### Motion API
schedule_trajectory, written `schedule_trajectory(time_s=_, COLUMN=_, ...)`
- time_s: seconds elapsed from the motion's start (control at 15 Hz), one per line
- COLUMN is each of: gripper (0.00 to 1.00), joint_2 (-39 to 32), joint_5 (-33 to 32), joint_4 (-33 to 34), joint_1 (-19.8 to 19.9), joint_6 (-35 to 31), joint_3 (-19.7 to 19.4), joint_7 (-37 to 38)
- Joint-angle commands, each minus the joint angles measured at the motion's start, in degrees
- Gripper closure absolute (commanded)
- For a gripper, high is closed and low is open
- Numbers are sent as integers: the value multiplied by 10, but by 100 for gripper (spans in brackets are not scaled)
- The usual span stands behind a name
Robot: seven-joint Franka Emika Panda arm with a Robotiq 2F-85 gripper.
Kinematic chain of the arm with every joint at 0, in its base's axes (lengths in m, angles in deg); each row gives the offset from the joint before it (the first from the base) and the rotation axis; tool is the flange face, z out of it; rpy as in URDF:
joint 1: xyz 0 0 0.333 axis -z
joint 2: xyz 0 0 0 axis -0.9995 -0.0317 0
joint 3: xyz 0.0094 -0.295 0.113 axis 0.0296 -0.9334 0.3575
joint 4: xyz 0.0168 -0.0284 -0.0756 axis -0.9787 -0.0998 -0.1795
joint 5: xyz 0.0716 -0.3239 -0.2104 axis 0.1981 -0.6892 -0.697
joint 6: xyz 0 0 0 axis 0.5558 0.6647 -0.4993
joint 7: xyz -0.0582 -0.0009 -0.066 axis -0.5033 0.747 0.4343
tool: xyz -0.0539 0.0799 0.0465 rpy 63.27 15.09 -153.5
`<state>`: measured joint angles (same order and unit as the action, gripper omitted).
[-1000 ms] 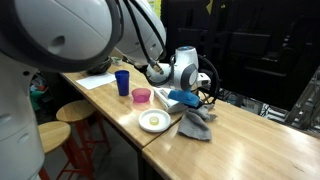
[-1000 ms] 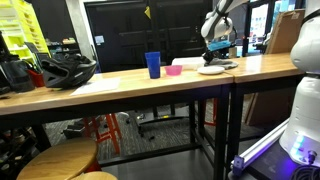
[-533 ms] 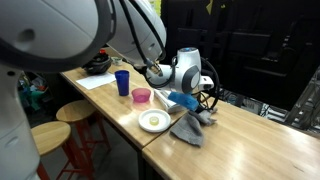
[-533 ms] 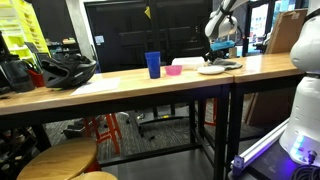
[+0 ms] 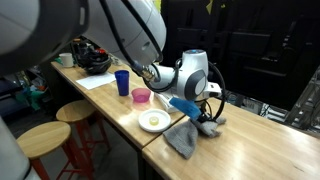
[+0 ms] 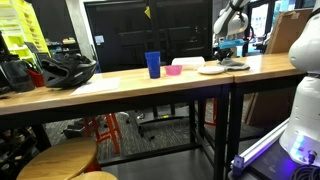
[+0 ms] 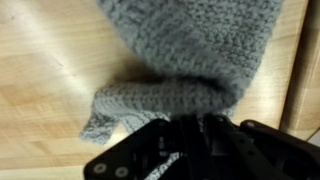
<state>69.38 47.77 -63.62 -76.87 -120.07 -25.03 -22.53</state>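
Grey knitted cloth (image 5: 184, 137) is pinched at one end between my fingers (image 5: 206, 121), which are drawn tight together on a bunched fold of the wool. In the wrist view the fingers (image 7: 197, 124) enter from the bottom edge, and the cloth (image 7: 190, 50) spreads away from them across the pale wooden tabletop (image 7: 45, 70), one thick roll of it lying just in front of the fingertips. In an exterior view the gripped end is raised a little, while the rest slopes down and fans out on the tabletop (image 5: 255, 150) near the front edge. The low end appears to rest on the wood, though the picture is too coarse to be sure. Just beside the cloth sits a white plate (image 5: 153, 121), apart from it. Further along the tabletop stand a pink cup (image 5: 141, 96) and a blue cup (image 5: 122, 82), with a sheet of paper (image 5: 97, 83) and a black helmet (image 5: 95, 62) beyond them. A wooden stool (image 5: 45, 135) stands below the tabletop edge. In an exterior view from further off, the helmet (image 6: 65, 70), blue cup (image 6: 153, 64), pink cup (image 6: 176, 69) and plate (image 6: 211, 69) line up, and the cloth shows small beside the plate.
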Motion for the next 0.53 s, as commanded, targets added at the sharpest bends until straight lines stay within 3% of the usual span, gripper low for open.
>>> schedule_trajectory(time_s=0.0, gripper=98, joint_2=41, joint_5=-30, joint_4=-38, joint_1=12, joint_6=23, joint_3=4, joint_7=42)
schedule_trajectory(time_s=0.47, gripper=98, joint_2=97, joint_5=-23, joint_4=-70, joint_1=16, joint_6=63, joint_3=19, joint_7=43)
